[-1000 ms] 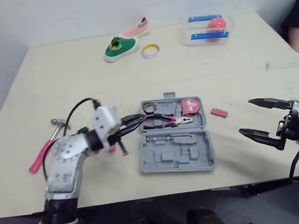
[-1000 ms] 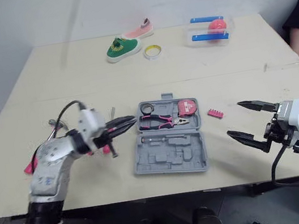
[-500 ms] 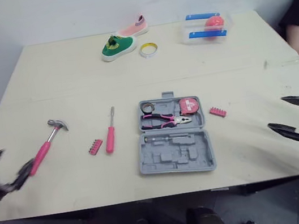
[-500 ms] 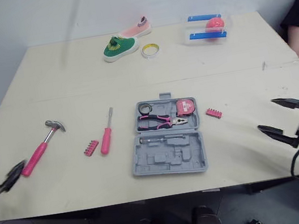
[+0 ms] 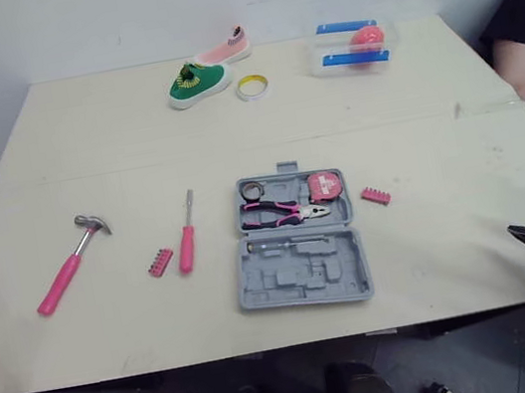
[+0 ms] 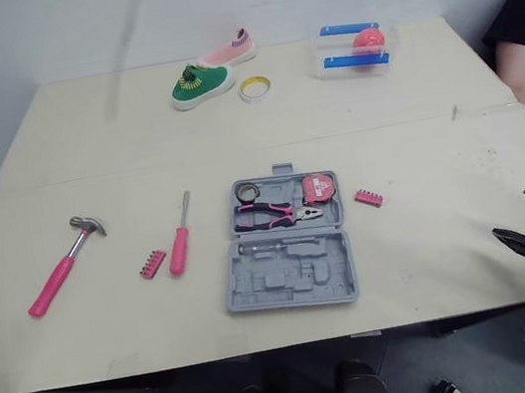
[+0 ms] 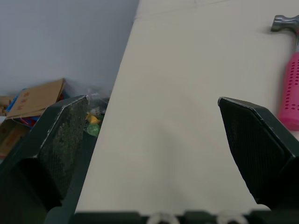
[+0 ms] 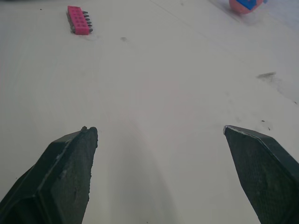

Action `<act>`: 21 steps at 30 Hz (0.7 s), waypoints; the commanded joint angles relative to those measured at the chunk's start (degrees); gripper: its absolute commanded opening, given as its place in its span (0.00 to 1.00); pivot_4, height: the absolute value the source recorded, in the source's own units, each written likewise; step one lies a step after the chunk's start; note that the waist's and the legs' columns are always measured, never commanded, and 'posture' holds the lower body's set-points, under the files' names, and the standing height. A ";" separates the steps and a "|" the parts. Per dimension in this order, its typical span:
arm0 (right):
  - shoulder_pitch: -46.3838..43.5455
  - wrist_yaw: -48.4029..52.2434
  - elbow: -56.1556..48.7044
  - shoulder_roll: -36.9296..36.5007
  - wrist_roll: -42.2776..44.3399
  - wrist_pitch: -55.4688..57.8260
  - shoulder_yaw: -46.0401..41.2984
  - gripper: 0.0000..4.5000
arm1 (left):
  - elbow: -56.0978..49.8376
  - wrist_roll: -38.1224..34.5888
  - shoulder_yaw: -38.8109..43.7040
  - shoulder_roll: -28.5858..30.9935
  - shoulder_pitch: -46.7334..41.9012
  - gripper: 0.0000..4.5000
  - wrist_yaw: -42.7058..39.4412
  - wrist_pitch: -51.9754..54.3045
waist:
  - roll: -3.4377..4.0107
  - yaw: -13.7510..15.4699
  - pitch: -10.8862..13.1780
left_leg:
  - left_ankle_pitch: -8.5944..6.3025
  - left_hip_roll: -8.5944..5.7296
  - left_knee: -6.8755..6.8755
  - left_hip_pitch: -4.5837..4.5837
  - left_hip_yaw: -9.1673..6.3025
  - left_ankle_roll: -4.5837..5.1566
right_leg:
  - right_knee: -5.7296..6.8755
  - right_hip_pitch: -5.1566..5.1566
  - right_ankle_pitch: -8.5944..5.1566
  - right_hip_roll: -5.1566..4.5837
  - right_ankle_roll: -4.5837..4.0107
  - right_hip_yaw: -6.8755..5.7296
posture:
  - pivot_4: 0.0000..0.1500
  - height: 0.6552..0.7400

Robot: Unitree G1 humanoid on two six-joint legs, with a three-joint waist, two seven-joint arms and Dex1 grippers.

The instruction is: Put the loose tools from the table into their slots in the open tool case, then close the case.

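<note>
Left gripper (image 7: 152,99): 2 black fingers (image 7: 65,135) with flat textured pads, spread wide, holding nothing, touching nothing. It hovers at the left edge of the table (image 5: 86,165), with the hammer (image 5: 64,275) near one finger.

Right gripper (image 6: 512,213): its 2 pointed fingers are also spread wide and empty, off the right front corner above bare tabletop.

Tool case (image 5: 302,261): 1, grey moulded plastic, lying open and flat near the middle of the front edge. The far half holds 1 pair of pliers (image 5: 285,213) with pink-and-black handles and 1 round pink tape measure (image 5: 322,186). The near half holds 1 thin clear screwdriver in its top slot; its other recesses are empty.

Loose tools, all between the case and the side edges:
- Hammer: 1, pink grip, steel head, towards the left edge.
- Screwdriver (image 5: 188,244): 1, pink handle, thin steel shaft, left of the case.
- Bit strips (image 5: 160,263): 2, pink. One lies just beside the screwdriver; the second bit strip (image 5: 375,196) lies just right of the case.

Far edge: 2 small shoes (image 5: 193,82), one green and one pink; 1 roll of tape (image 5: 250,86); 1 clear box (image 5: 350,46) with blue strips.
</note>
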 commanded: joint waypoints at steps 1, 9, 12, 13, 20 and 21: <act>-0.52 2.96 -3.51 1.70 3.32 0.57 -1.04 1.00 | -6.31 -2.77 0.18 0.33 0.89 1.00 -1.08 2.27 | -0.02 -0.07 0.01 | 0.01 0.01 0.00 0.00 0.00 -0.01 | 0.00 0.01 0.00 0.01 0.00 -0.01 | 1.00 1.00; 1.47 4.92 -23.71 9.65 9.79 9.88 1.41 1.00 | -20.81 -5.19 -6.71 2.11 -1.78 1.00 -2.26 12.70 | 0.08 0.35 0.07 | 0.05 0.00 0.02 0.00 0.00 -0.08 | 0.09 0.02 0.00 0.00 0.00 0.02 | 1.00 1.00; 1.58 4.16 -30.85 11.63 11.68 13.08 2.82 1.00 | -23.59 -4.97 -9.68 3.56 -3.05 1.00 -0.71 19.62 | 0.09 0.37 0.07 | 0.10 0.00 0.00 -0.01 0.00 -0.16 | 0.08 0.01 0.00 0.01 0.00 0.02 | 1.00 1.00; 1.56 3.77 -33.58 12.46 12.37 14.14 3.37 1.00 | -23.96 -5.77 -10.70 4.38 -3.77 1.00 -0.33 23.40 | 0.09 0.39 0.07 | 0.14 -0.01 -0.01 -0.01 0.00 -0.24 | 0.07 0.01 0.00 0.01 0.00 0.01 | 1.00 1.00; 1.77 1.71 -46.37 15.84 15.51 21.01 6.51 1.00 | -16.80 -2.54 -20.48 10.71 -12.19 1.00 -0.25 34.54 | 0.10 0.41 0.08 | 0.17 -0.02 0.03 -0.02 0.00 -0.24 | 0.17 -0.01 0.00 0.04 0.00 0.01 | 1.00 1.00; 2.06 1.42 -47.77 15.88 16.24 22.98 6.95 1.00 | -15.19 -2.08 -21.71 11.08 -14.16 1.00 0.36 35.56 | 0.11 0.41 0.09 | 0.17 -0.02 0.02 -0.02 0.00 -0.25 | 0.17 -0.02 0.00 0.04 0.00 0.00 | 1.00 1.00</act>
